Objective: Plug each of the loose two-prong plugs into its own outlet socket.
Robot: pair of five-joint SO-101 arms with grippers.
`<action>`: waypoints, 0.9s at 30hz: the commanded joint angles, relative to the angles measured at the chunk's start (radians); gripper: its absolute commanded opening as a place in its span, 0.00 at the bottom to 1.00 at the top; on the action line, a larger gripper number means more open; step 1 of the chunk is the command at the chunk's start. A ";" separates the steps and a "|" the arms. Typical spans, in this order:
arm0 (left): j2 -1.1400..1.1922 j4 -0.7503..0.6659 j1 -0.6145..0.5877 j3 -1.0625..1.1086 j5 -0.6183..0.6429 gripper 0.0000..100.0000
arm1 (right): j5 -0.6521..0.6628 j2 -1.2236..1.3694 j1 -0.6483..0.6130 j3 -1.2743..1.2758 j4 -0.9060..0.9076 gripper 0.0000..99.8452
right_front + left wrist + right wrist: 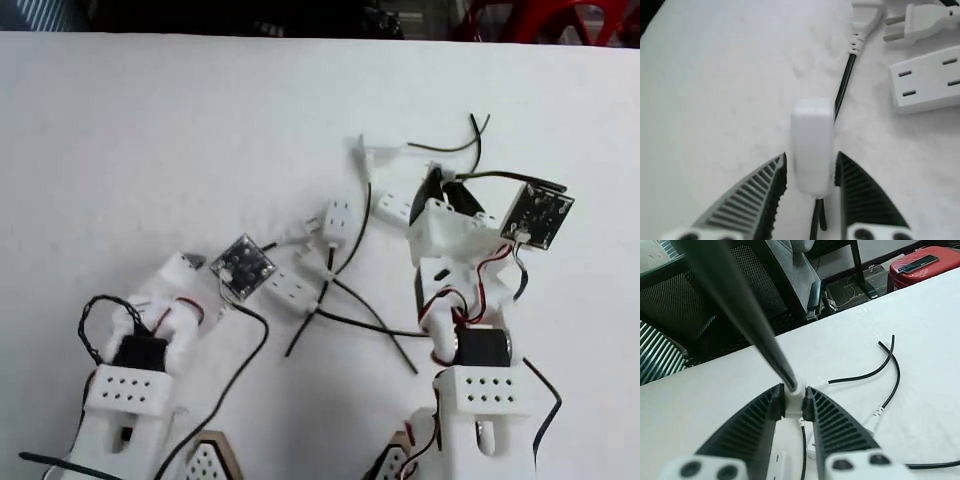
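Right hand [794,390] tight around white plug [793,407]

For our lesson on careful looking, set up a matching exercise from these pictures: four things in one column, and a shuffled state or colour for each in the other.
Things:
1. left pincer
2. right pincer
3. outlet
4. loose cable

States:
a. black
b. shut on a plug
c. white
d. shut on a white block

Pairs: 1-d; 2-b; 3-c; 4-a
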 commanded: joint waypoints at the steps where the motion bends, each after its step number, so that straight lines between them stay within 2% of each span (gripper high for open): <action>1: -0.027 0.106 0.012 -0.063 0.003 0.23 | -0.006 -0.015 -0.013 -0.043 -0.019 0.02; 7: -0.027 0.417 0.005 -0.295 0.008 0.23 | -0.005 -0.015 -0.050 -0.040 -0.015 0.02; 10: -0.027 0.497 -0.008 -0.388 0.020 0.23 | 0.035 -0.013 -0.077 -0.038 -0.005 0.02; 15: -0.027 0.500 -0.081 -0.443 0.132 0.23 | 0.104 0.076 -0.200 -0.104 0.117 0.02; 22: -0.027 0.499 -0.243 -0.443 0.235 0.16 | 0.155 0.426 -0.423 -0.315 0.317 0.02; 27: -0.027 0.476 -0.361 -0.384 0.404 0.16 | 0.157 0.576 -0.564 -0.407 0.367 0.02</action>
